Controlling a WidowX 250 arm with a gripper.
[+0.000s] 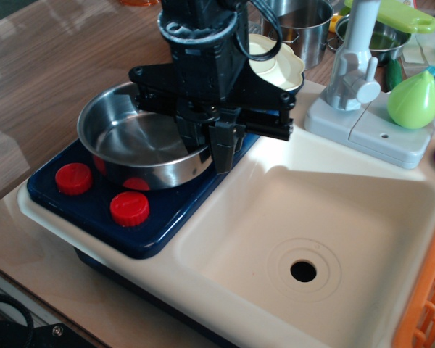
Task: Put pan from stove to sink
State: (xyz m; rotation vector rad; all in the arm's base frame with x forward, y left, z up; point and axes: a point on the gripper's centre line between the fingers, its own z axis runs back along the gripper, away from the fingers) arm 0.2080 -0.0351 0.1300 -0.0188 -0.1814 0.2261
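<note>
The wide, shallow shiny steel pan (134, 145) sits tilted on the dark blue toy stove (87, 206), left of centre, because the black gripper (212, 141) has its fingers pinched narrow over the pan's right wall. The cream rectangular sink (348, 210) lies lower right.

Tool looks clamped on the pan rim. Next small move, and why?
Probably a short straight lift. The tool appears shut on the near-right rim of the pan, one finger inside and one outside the wall. The pan sits over the stove, close above the red knobs, so raising it first should clear them and the lip before going right to the sink.
</note>
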